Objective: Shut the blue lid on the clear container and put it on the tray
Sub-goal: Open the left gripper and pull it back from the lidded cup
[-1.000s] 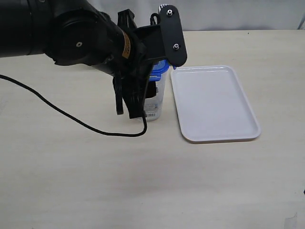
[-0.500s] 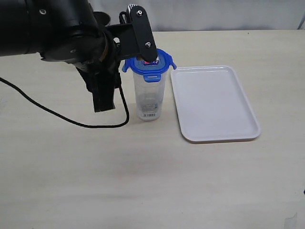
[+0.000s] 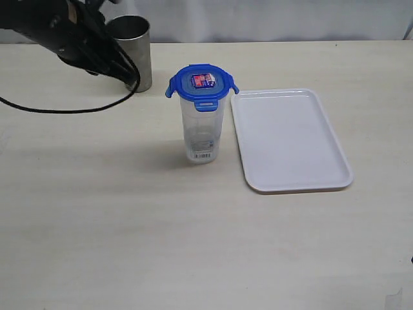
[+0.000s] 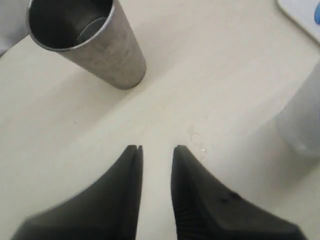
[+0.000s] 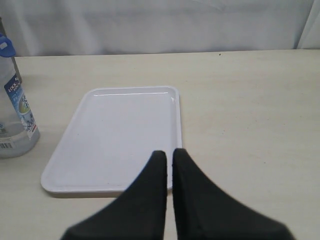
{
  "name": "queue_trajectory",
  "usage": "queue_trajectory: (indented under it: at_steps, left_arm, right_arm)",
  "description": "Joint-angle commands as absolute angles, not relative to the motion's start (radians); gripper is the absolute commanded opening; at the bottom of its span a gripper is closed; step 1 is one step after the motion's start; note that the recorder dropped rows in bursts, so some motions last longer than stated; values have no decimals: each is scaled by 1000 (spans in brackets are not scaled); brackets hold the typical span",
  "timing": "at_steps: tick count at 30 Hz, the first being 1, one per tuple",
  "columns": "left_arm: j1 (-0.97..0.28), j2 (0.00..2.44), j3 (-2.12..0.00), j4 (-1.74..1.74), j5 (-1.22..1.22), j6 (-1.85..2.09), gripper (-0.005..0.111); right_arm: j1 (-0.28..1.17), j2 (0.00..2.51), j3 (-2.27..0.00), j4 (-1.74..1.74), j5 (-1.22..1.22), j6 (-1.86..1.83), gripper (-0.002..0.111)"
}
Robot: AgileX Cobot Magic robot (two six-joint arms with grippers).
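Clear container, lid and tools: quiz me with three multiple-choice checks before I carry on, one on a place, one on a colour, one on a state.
1. Where is the clear container?
A. Upright on the table, beside the tray
B. Standing on the tray
C. Lying on its side on the tray

2. What colour is the lid?
A. Red
B. White
C. Blue

3. How is the right tool?
A. Open wide
B. Shut, holding nothing
C. Shut on the lid

Answers:
1 A: in the exterior view its base rests on the table, just outside the tray's rim.
2 C: its top and clip tabs are blue.
3 B: in the right wrist view the fingers meet with nothing between them, and the lid sits on the container.
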State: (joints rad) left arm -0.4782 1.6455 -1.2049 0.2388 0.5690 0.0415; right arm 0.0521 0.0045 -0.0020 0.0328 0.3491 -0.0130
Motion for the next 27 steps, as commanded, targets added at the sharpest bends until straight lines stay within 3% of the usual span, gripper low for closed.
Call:
queue_trajectory:
  at_steps: [1,5,12,16,22,27]
  left_arm:
    - [-399,1609,-1135,-100,313,279,21]
    - [-395,1571,-975,-256,30,445,21]
    - [-395,1568,-796,-233,-324,303,21]
    - [-376,1568,-697,95,-583,-126,21]
    - [-232,1568,-678,836,-939,-688,21]
    - [-129,1568,-675,1072,-940,-817,22]
  right_arm:
    - [48,0,0,37,345,-12,4]
    - [48,0,0,37,345,-12,4]
    - [48,0,0,37,345,-12,4]
    - [48,0,0,37,345,-12,4]
    - [48,0,0,37,345,-12,4]
    - [48,0,0,37,345,-12,4]
